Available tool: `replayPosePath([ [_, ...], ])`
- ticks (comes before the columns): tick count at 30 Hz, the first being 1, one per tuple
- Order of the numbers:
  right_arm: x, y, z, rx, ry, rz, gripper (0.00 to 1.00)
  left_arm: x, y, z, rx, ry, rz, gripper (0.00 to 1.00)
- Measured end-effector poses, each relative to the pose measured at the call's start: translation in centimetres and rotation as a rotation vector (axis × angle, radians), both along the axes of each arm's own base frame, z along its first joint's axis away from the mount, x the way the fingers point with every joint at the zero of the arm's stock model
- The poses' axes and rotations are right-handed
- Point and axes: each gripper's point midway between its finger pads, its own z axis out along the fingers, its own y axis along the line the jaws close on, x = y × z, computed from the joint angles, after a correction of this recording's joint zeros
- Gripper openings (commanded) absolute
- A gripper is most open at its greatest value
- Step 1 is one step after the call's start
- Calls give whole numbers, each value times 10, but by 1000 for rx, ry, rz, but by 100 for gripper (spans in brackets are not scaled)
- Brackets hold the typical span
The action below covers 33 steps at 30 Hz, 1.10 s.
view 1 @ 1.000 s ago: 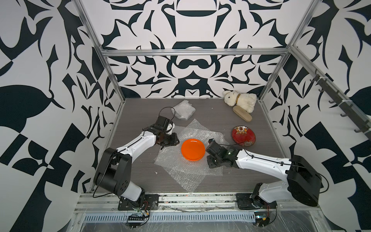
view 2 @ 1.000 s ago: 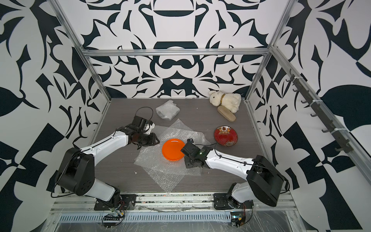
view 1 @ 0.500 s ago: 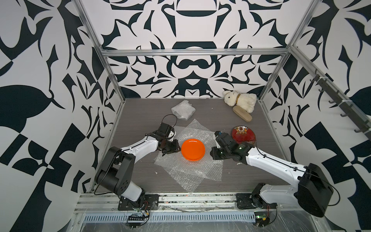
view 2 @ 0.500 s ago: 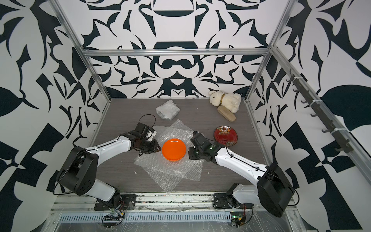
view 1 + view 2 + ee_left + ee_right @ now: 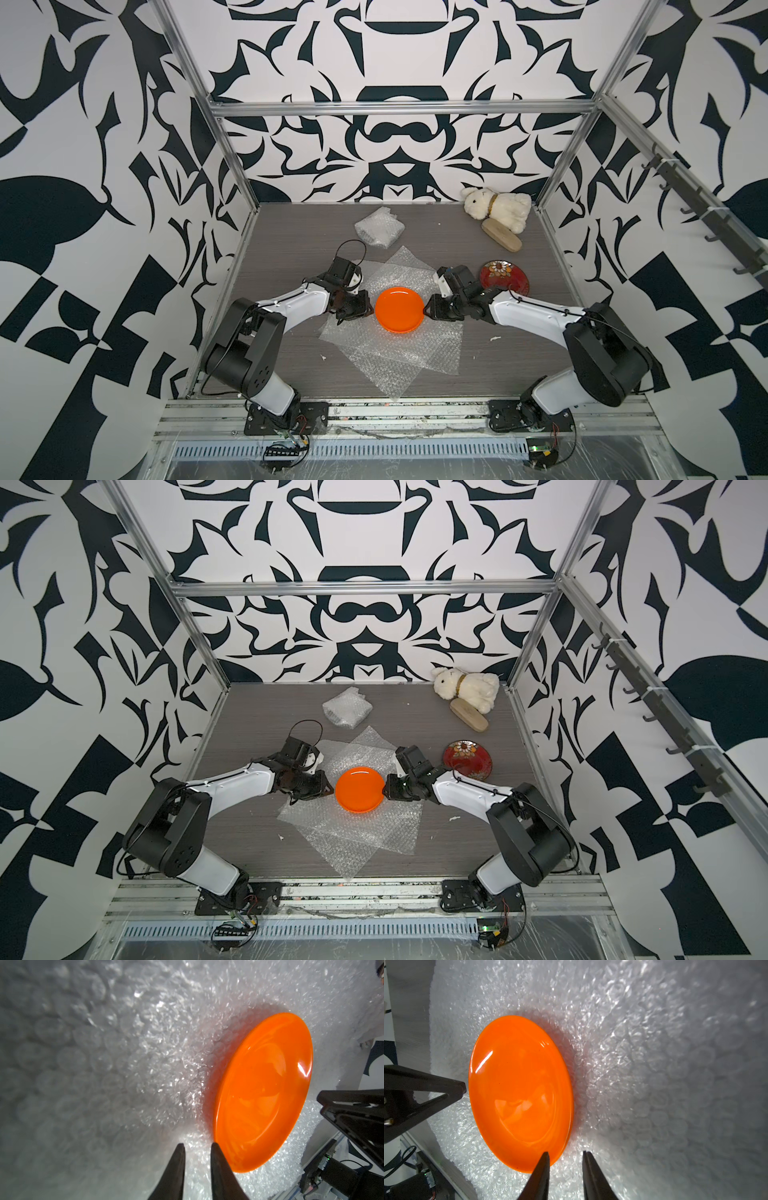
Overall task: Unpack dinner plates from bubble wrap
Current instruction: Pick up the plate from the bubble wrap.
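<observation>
Setting: a grey wood-grain table (image 5: 291, 257) inside black-and-white patterned walls; you are working near its middle.
Plate in hand: the orange plate (image 5: 399, 309) lies bare and face up on the flattened, overlapping bubble wrap sheets (image 5: 395, 361), between your two arms.
Left side: the left gripper (image 5: 197, 1145) has its jaws a narrow gap apart, with nothing between them. One tip sits right at the plate's rim.
Right side: the right gripper (image 5: 565, 1152) is unclenched and straddles the opposite rim, with one finger over the plate and one outside it.
Step, as I judge it: lifting the plate clear of the wrap.
Doing it well: slide one right finger under the rim before you close, because the glaze looks slick. Use the left tip as a stop so the plate cannot skate away. Lift level, and check that no sheet comes up with it.
Done already: the red plate (image 5: 505, 277) rests unwrapped on bare table beside your right arm.
Wrappers and contents: the flat sheets hold only the orange plate. The closed bundle (image 5: 379, 227) at the back hides whatever is inside. No box or tray shows.
Leave alone: the plush rabbit (image 5: 498, 208) and the brush (image 5: 500, 240), close together at the back.
</observation>
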Motion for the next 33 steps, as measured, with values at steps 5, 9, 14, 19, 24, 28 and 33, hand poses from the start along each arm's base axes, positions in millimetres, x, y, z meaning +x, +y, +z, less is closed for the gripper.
replayPosePath([
  [5, 4, 2, -10, 8, 20, 1, 32, 1, -5, -1, -27, -2, -4, 25],
  [9, 6, 3, -16, 16, 33, 0, 31, 2, -8, -4, -40, 5, -9, 25],
  [14, 8, 6, -18, 39, 40, 3, 30, 2, -11, -7, -52, 15, -15, 23],
  [19, 12, 10, -16, 67, 38, -1, 28, 2, -13, -8, -64, 19, -21, 19],
  [24, 15, 12, -13, 93, 36, -5, 28, 1, -15, -11, -72, 30, -26, 17],
  [28, 17, 14, -12, 110, 34, -9, 27, 0, -16, -12, -78, 40, -30, 16],
  [33, 19, 18, -11, 137, 41, -9, 25, 0, -17, -14, -83, 48, -34, 16],
])
